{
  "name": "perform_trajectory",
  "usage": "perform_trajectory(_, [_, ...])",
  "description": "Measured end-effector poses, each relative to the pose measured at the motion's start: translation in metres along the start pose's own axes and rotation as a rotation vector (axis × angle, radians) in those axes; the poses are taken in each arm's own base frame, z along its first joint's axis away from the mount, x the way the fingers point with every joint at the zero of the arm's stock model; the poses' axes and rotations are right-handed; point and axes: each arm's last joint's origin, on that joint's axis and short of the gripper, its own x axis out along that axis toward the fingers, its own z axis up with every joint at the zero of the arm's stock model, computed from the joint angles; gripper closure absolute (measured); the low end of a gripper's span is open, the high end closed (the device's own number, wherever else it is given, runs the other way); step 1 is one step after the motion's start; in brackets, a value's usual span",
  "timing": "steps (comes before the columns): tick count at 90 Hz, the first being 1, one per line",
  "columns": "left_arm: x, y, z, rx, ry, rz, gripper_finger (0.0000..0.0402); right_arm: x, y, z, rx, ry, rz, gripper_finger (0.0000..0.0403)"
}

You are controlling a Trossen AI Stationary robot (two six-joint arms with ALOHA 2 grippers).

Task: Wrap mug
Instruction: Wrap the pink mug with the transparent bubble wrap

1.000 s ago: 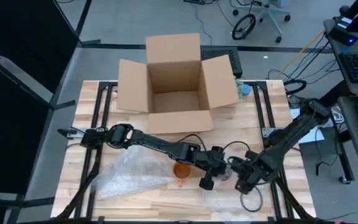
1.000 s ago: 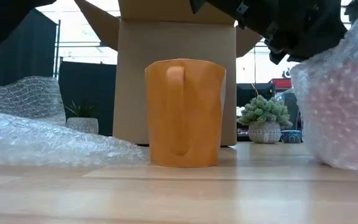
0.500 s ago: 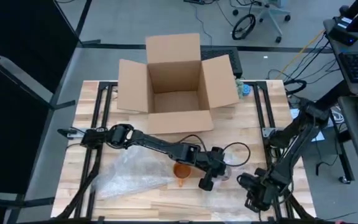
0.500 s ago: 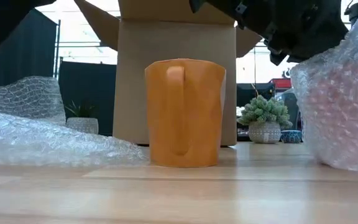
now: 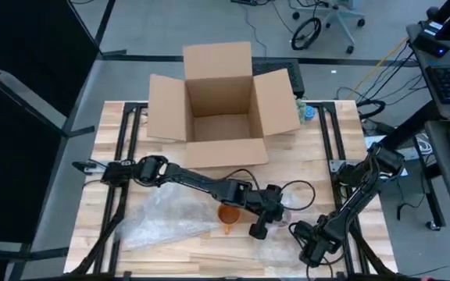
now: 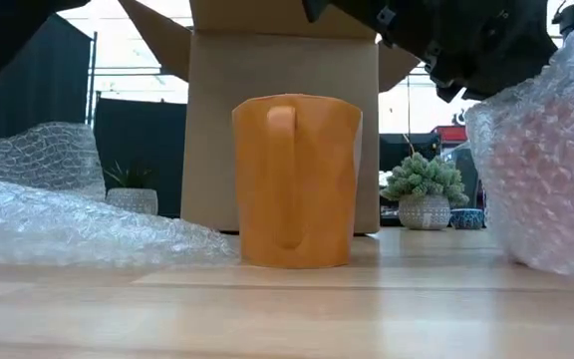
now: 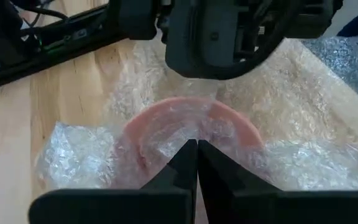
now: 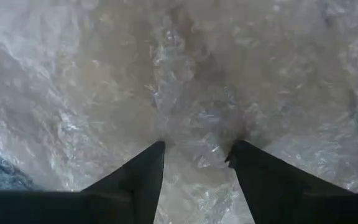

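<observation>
**Wrap half drawn over the mug, far side yet to be covered**

The orange mug (image 5: 227, 213) stands upright on the table (image 5: 100, 156), near its front edge, with its handle toward the low camera. A sheet of bubble wrap (image 5: 162, 217) lies on the table to the mug's left, and a fold of it rises at the mug's other side. The left hand (image 5: 261, 223) sits just beside the mug; in its wrist view its fingers (image 7: 188, 163) are pressed together, pinching a fold of the film with another item's rim showing pink through it. The right hand (image 5: 307, 248) is lower, near the table's front right edge, its fingers (image 8: 145, 171) spread with wrap filling the view between them (whether they touch it I cannot tell).

The step in hand looks to be folding the wrap over the mug. The next move likely calls for the right hand to close on the loose film and carry it across while the left keeps its pinch
</observation>
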Motion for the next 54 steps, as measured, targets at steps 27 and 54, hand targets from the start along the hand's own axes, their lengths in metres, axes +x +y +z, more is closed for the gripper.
perform_trajectory(27, [0.000, 0.007, -0.001, -0.013, -0.001, 0.011, 0.0402, -0.020, 0.013, -0.012, 0.020, -0.154, 0.049, 0.0390])
perform_trajectory(54, [0.000, 0.004, -0.001, -0.012, 0.000, 0.003, 0.0402, -0.096, 0.032, -0.031, -0.060, -0.570, 0.074, 0.0401])
